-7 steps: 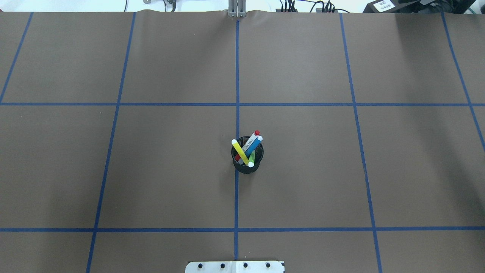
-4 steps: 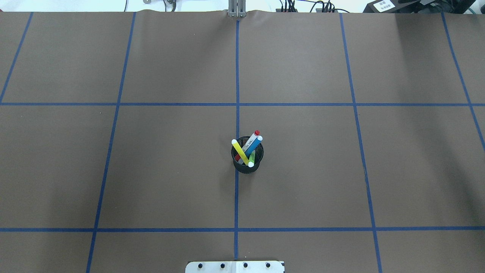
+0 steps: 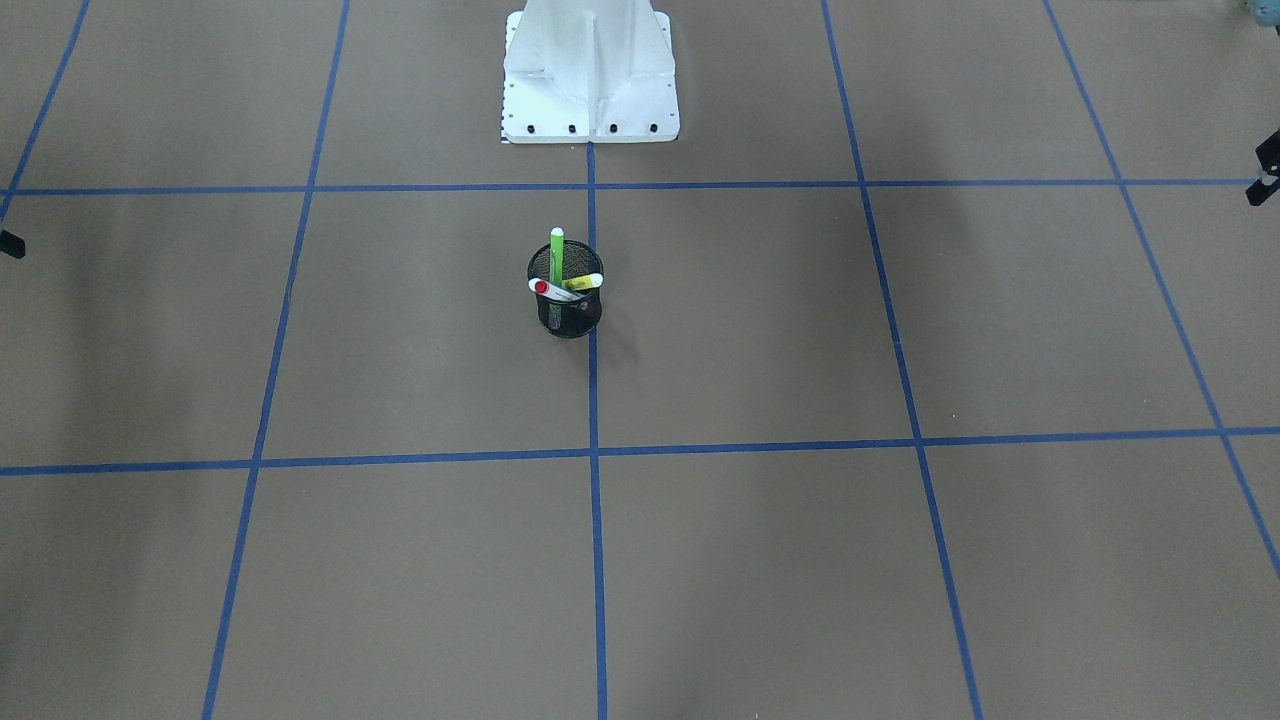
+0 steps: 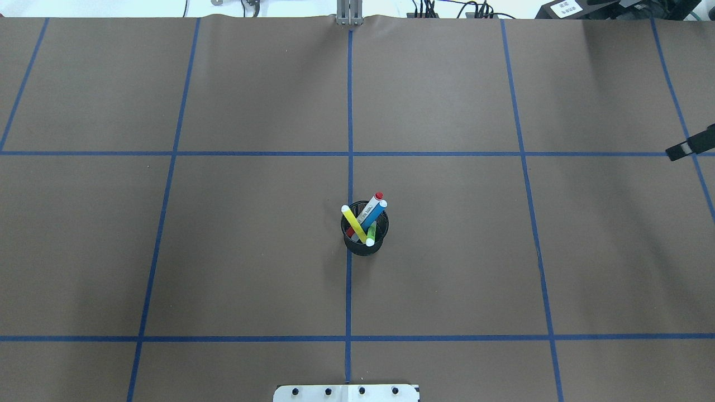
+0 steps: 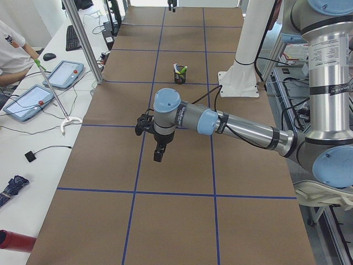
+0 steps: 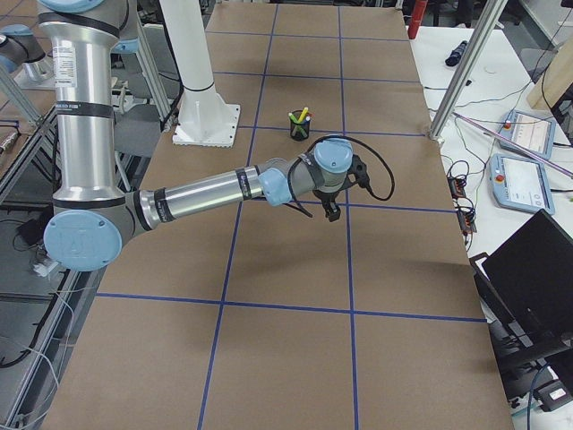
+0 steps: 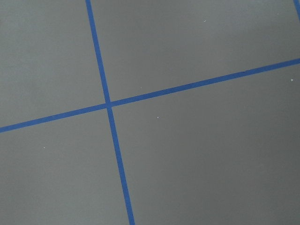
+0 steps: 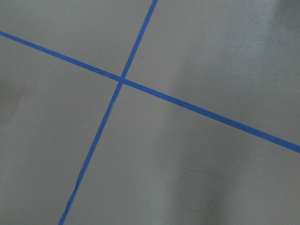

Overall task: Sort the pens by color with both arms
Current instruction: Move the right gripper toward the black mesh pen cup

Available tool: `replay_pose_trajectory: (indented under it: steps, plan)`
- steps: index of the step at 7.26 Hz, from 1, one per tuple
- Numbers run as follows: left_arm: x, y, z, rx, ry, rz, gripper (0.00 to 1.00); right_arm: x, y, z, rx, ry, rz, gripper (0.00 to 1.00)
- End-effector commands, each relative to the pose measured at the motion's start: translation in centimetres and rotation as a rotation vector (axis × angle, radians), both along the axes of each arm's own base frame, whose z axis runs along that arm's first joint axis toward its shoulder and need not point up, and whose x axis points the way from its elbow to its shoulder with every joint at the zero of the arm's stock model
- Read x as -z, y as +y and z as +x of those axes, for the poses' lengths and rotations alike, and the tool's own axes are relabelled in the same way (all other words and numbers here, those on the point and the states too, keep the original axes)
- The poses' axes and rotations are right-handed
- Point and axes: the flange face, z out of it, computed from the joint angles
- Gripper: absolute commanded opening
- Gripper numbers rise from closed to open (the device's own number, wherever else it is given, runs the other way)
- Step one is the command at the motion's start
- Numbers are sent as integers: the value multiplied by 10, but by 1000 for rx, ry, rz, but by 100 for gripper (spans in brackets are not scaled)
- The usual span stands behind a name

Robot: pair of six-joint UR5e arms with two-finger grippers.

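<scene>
Four pens stand in a black mesh cup (image 4: 363,247) at the centre of the desk (image 4: 223,251). Seen from overhead, the yellow pen (image 4: 356,223) leans far-left, crossing the blue pen (image 4: 373,213) and red-capped pen (image 4: 379,196), which lean far-right. The front view shows the green pen (image 3: 557,255) upright. The left claw (image 5: 158,153) and right claw (image 6: 332,213) hover well apart from the cup. Whether they are spread cannot be told.

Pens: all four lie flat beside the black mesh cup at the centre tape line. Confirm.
Wrong. The four pens stand leaning inside the black mesh cup, not flat beside it; the cup is at the centre tape line. The overhead exterior view shows it.
</scene>
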Motion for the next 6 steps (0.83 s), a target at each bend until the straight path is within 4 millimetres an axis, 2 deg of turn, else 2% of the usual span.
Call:
replay_pose_trajectory:
  steps: [1, 2, 3, 4, 5, 6]
  plan:
    - [-2, 0, 0, 0, 0, -5, 100, 61, 8, -77, 19, -100, -8, 99]
    - [-5, -1, 0, 0, -1, -9, 100, 72, 14, -105, 47, -122, -2, 99]
    - [-6, -2, 0, 0, -1, -12, 100, 95, 10, -121, 63, -145, 29, 99]
    - [-8, -2, 0, 0, -1, -15, 100, 111, 15, -147, 107, -159, 43, 99]
    - [-9, -2, 1, -1, -2, -19, 100, 142, 21, -190, 142, -167, 98, 99]
    - [-9, -5, 1, 27, 4, -46, 100, 175, 34, -239, 132, -173, 68, 99]
